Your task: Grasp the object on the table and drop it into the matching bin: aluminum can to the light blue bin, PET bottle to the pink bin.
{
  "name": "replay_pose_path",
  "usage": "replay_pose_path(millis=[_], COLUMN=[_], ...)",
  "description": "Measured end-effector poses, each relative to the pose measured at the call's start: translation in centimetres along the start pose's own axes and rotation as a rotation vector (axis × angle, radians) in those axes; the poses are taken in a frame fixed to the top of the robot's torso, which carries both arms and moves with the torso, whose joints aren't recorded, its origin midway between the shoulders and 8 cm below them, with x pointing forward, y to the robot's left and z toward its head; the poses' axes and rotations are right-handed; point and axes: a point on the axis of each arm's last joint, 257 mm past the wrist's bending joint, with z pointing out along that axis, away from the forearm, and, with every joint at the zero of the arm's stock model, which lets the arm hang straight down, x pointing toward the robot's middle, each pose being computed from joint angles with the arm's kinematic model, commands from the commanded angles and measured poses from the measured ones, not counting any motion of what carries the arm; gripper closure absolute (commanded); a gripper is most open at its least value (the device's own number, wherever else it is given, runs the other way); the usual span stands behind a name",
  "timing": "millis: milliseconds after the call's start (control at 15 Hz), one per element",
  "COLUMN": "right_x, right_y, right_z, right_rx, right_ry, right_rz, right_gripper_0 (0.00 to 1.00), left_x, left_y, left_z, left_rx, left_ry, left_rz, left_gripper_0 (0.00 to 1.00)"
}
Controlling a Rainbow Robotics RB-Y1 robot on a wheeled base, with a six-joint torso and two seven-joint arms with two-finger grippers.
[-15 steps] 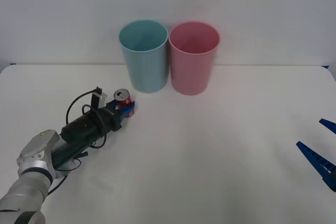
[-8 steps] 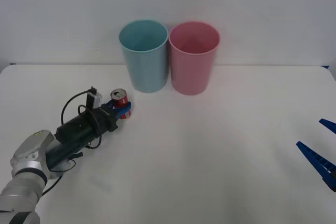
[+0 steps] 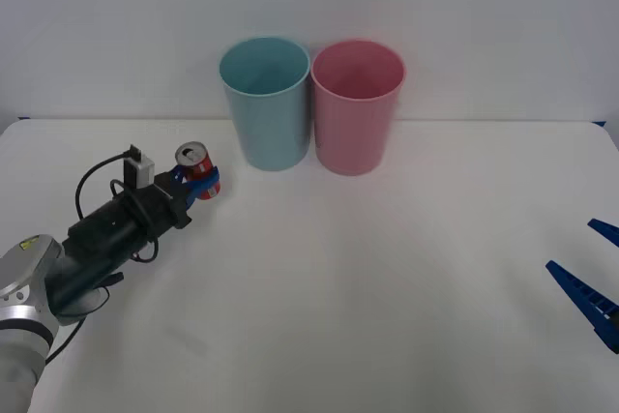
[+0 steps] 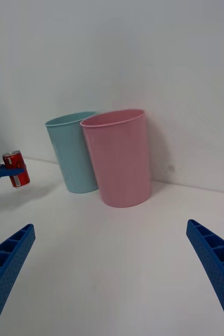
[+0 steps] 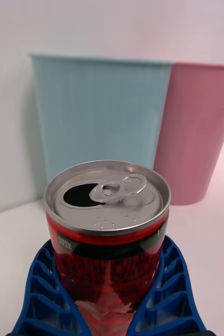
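left gripper (image 5: 112,310) clamped on the aluminum can (image 5: 107,236), 2 blue ribbed fingers (image 5: 46,294) hugging its sides. can upright, tab opening punched (dark hole in lid). behind it: light blue bin (image 5: 98,121), pink bin (image 5: 195,131) just beside, both on white table (image 5: 12,247).

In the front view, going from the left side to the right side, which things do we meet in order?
Left gripper holding the aluminum can → light blue bin → pink bin → right gripper at the right edge, fingers open.
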Motion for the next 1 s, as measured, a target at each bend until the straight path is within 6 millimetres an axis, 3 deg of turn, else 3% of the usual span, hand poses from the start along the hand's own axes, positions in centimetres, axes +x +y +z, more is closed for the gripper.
replay_pose_path(millis=[800, 1000], right_x=[0.0, 0.0], right_y=[0.0, 0.0], right_z=[0.0, 0.0], right_rx=[0.000, 0.000], right_ry=[0.000, 0.000], right_rz=[0.000, 0.000], right_gripper_0=[0.00, 0.00], left_x=[-17.8, -20.7], left_y=[-1.1, -1.5], left_z=[-1.2, -0.4], left_rx=[0.075, 0.064], left_ry=[-0.170, -0.182], left_rz=[-0.018, -0.048], left_gripper_0=[1.00, 1.00])
